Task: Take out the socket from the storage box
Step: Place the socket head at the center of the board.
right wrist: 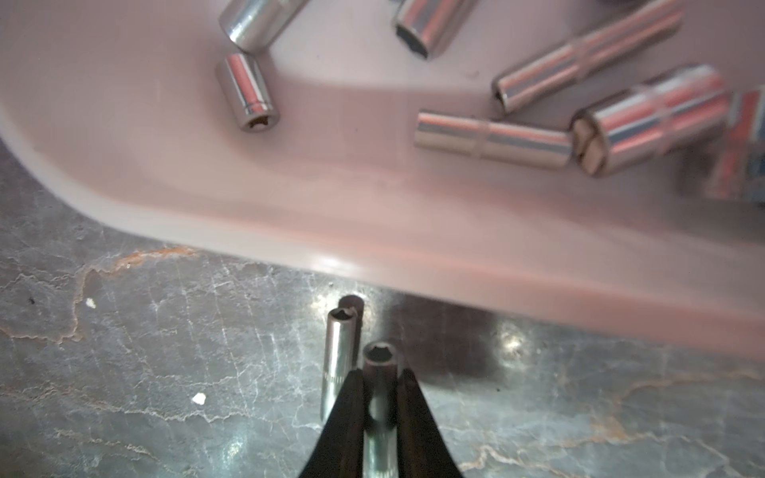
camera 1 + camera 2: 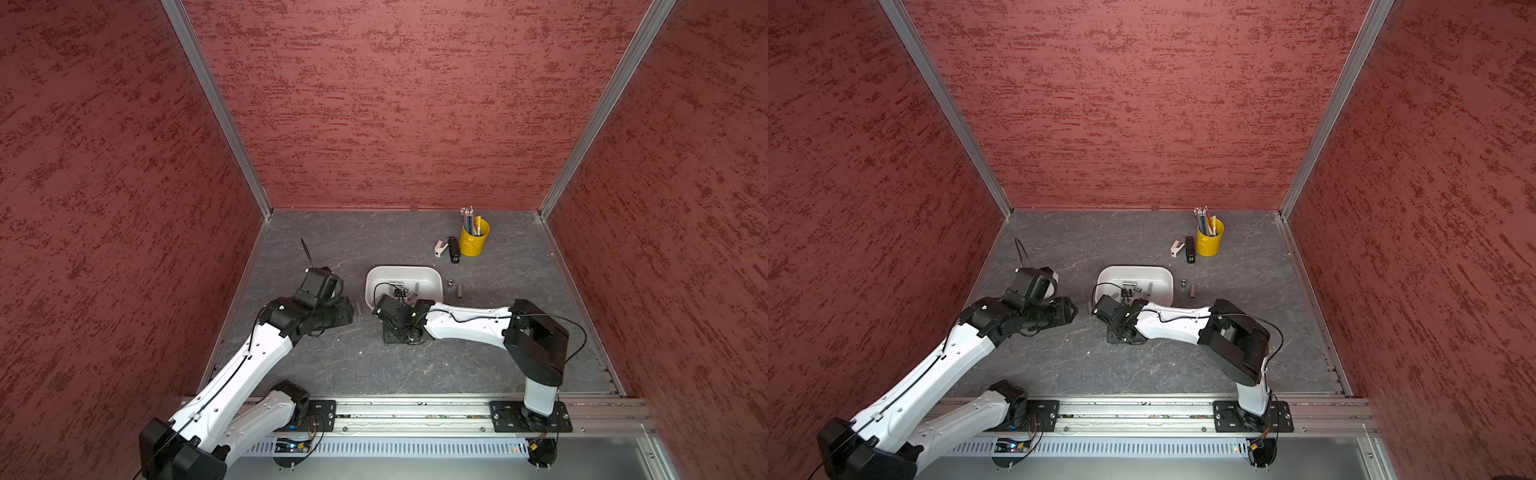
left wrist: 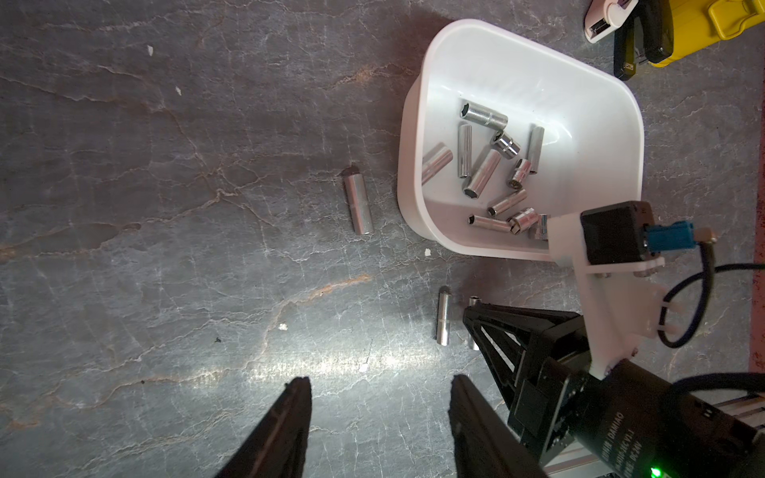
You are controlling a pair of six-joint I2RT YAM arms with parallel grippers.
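The right tool (image 1: 381, 378) is clenched across the barrel of a slim chrome socket (image 1: 378, 358), already outside the storage box (image 1: 289, 215) — by its near left corner, low at the tabletop (image 1: 165, 372) beside a second slim socket (image 1: 339, 343). Hard, smooth and round, it likely slips and rolls — mid-barrel is the sure hold. More sockets (image 1: 248, 91) lie in the box. The left tool (image 3: 381, 385), further left, gapes empty.

Grey slate tabletop (image 2: 332, 365): storage box (image 2: 428, 277), loose sockets (image 3: 358, 205), yellow bucket (image 2: 473, 242), black stapler (image 2: 454, 249).
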